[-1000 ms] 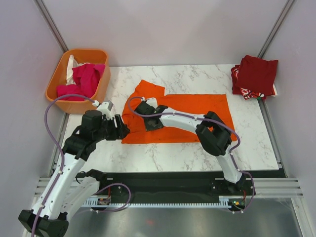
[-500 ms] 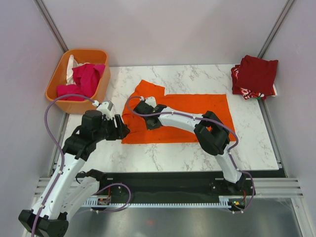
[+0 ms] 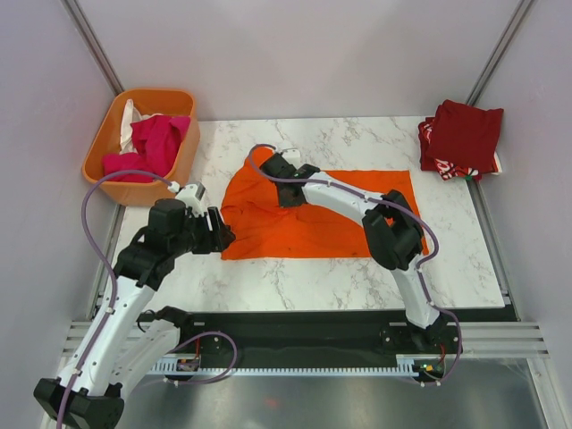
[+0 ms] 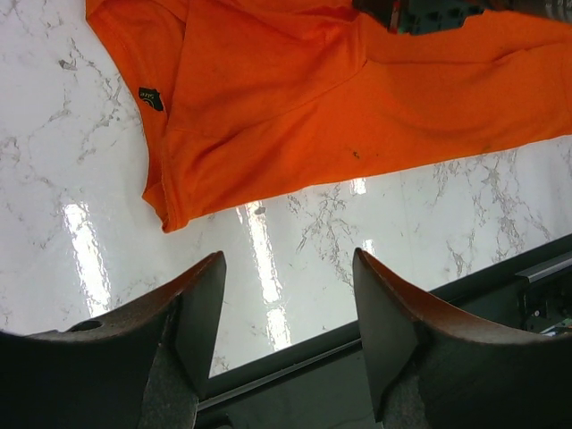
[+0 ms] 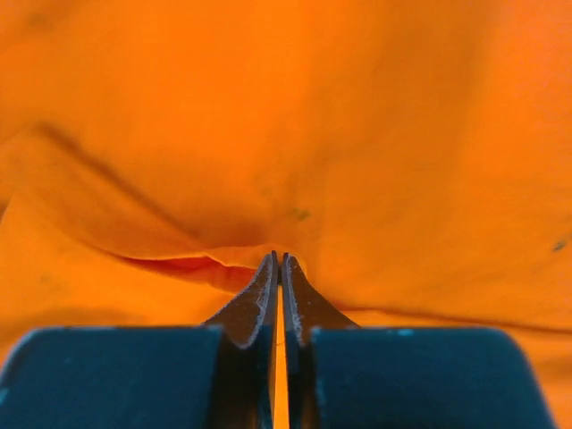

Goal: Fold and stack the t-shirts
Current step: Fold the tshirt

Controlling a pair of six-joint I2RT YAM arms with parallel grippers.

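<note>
Marble table (image 3: pixel 357 268), right pincer (image 5: pixel 278 257) moved back, now pinching orange t-shirt (image 3: pixel 313 223), left pincer (image 4: pixel 288 257) spread

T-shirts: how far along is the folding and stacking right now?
Done: a folded pile of dark red and red-and-white patterned shirts sits at the far right. In hand: the right gripper is shut on a fold of the plain bright orange t-shirt; the left gripper hangs open beside its left edge. To do: magenta and white shirts lie in the rigid orange plastic basket.
</note>
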